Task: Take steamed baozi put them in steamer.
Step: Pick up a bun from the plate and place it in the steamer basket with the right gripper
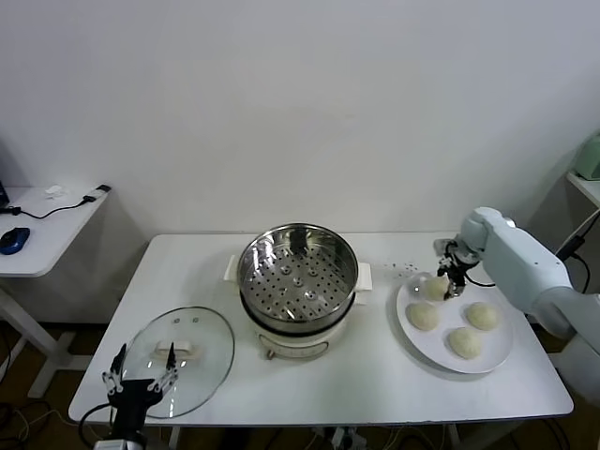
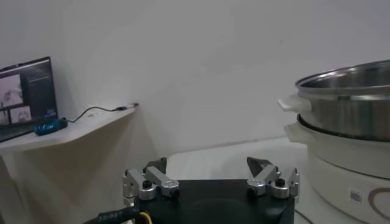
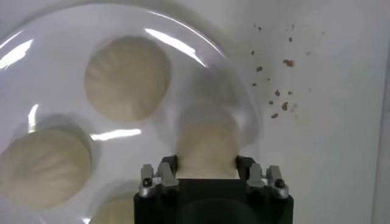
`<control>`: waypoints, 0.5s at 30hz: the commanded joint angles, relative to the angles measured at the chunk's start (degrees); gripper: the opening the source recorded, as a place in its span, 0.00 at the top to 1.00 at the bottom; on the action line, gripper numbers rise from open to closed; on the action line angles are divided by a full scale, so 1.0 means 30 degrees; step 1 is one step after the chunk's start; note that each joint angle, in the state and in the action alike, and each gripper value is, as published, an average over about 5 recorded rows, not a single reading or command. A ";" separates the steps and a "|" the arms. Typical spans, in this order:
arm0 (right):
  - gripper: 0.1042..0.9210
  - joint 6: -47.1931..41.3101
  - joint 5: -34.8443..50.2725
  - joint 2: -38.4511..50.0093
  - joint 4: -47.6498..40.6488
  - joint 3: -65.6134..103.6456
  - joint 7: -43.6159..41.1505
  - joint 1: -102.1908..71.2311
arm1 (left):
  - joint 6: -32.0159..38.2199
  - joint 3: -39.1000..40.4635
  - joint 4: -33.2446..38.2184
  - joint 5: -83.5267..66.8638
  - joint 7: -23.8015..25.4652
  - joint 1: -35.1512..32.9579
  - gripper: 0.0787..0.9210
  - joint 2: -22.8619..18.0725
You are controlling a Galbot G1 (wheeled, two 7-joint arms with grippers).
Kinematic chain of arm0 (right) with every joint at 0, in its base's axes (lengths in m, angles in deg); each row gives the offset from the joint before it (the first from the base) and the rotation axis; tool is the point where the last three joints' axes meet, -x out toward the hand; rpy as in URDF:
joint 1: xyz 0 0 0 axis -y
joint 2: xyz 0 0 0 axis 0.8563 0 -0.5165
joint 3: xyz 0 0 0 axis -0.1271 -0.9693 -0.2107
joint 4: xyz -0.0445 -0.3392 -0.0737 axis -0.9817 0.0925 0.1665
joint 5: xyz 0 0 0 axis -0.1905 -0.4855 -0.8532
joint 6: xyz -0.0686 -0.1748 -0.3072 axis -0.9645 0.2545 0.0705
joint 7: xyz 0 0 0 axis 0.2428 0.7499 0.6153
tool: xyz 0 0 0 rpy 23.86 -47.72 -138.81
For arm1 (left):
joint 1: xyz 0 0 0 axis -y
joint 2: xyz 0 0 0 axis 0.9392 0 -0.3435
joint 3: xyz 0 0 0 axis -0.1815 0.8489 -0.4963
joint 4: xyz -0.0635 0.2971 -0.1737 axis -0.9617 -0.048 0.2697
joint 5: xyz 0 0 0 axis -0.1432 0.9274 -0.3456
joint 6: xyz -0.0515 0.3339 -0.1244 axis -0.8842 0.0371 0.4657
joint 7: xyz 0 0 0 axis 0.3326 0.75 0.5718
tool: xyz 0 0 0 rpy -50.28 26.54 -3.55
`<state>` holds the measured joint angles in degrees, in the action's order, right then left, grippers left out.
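On the white plate (image 1: 500, 352) at the table's right, the right end effector (image 3: 206, 163) grips one bun (image 3: 206, 145) beside the empty steamer (image 1: 298, 277); the left end effector (image 1: 140, 376) hangs open by the lid (image 1: 202, 345).

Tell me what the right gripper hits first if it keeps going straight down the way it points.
The right gripper points down at the plate. Its fingers already flank one baozi, so that bun comes first, then likely the plate beneath it.
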<state>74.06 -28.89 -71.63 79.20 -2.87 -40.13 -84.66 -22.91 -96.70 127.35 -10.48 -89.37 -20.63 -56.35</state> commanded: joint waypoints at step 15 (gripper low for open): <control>0.36 0.9088 0.3848 -0.2120 1.0559 -1.2412 -0.0468 1.4079 | 0.0065 0.0014 0.0486 -0.0009 -0.0011 -0.0677 0.12 0.0067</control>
<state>88.18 -19.44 -71.64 99.70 -26.76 -41.79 -60.31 -22.69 -96.74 128.55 -10.65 -89.43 -22.30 -55.86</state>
